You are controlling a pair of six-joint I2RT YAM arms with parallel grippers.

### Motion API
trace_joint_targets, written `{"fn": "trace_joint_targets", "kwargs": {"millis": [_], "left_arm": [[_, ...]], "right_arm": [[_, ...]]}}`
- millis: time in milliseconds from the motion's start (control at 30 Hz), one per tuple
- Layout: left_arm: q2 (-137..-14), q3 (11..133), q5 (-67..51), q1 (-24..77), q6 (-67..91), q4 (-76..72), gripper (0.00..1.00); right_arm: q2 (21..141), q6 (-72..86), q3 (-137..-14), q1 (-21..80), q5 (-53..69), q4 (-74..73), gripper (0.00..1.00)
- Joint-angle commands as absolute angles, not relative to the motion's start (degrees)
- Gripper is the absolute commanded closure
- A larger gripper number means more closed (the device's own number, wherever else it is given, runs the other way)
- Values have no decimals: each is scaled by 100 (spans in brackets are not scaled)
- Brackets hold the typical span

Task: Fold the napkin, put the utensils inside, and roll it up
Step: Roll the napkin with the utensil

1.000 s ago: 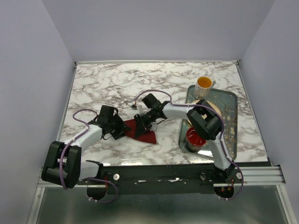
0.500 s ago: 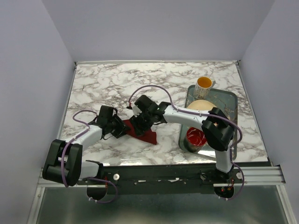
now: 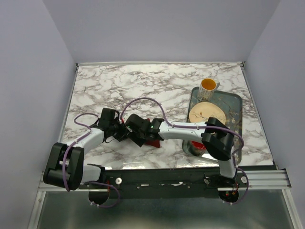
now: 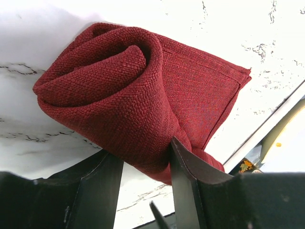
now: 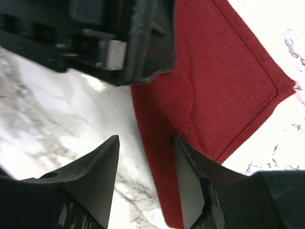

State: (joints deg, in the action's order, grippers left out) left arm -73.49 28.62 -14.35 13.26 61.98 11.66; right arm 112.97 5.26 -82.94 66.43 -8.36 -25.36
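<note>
The maroon napkin (image 4: 119, 86) lies rolled into a thick coil on the marble, its flat tail (image 5: 214, 81) stretching away. From above only a red strip of the napkin (image 3: 154, 141) shows under the arms. My left gripper (image 4: 143, 157) is shut on the napkin roll's near end, the right finger (image 4: 183, 176) pressed into the cloth. My right gripper (image 5: 147, 143) stands open over the napkin's edge, one finger above cloth, the other above bare marble. The two grippers nearly meet, left gripper (image 3: 122, 132) beside right gripper (image 3: 135, 133). The utensils are hidden.
At the right, a grey tray (image 3: 238, 102) holds a tan plate (image 3: 207, 113). A white mug (image 3: 208, 86) with an orange inside stands at its far end. A red bowl (image 3: 196, 146) shows partly under the right arm. The left gripper's black body (image 5: 119, 38) fills the right wrist view's top.
The right arm has swung left along the napkin until its gripper sits against the left one, and its jaws have opened. Far less cloth shows from above. The left arm has barely moved.
</note>
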Motion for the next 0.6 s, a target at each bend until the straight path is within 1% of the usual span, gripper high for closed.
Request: {"fn": "trace_joint_targets", "kwargs": {"millis": [0, 400, 567], "left_arm": [[-7374, 2628, -1353, 1301, 6143, 1468, 49], [-7356, 2654, -1424, 1266, 6161, 1468, 49], [-7365, 2689, -1450, 1266, 6109, 1415, 45]], "right_arm": [[11434, 273, -8341, 6688, -1389, -2356, 43], [11821, 158, -8297, 6715, -1327, -2171, 42], [11979, 97, -8305, 6715, -1582, -2100, 44]]}}
